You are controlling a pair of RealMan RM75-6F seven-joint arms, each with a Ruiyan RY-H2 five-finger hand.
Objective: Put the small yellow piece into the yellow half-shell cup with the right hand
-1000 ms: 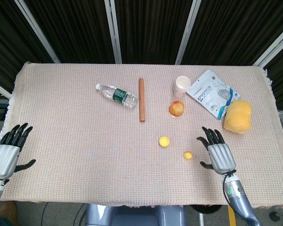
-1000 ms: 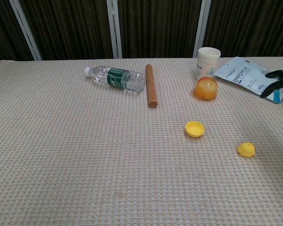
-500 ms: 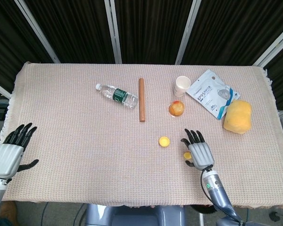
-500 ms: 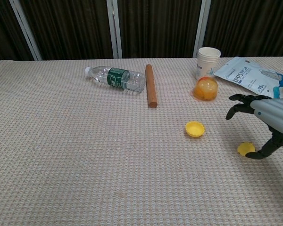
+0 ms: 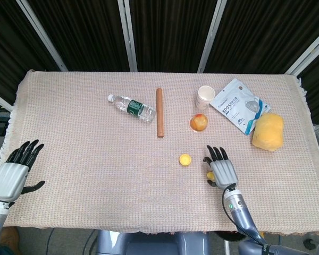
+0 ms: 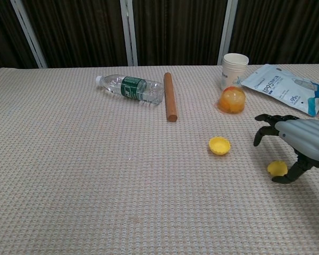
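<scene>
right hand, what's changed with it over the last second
The right hand moved down and leftward toward the table and now hovers over the small yellow piece, fingers spread and arched, thumb beside it, nothing gripped yet. The left hand shifted only slightly. The piece, the yellow cup, bottle and stick stayed where they were.

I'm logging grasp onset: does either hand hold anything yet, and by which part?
Nothing is held. The right hand hovers over the small yellow piece, fingers spread; the left hand is open, holding nothing.
</scene>
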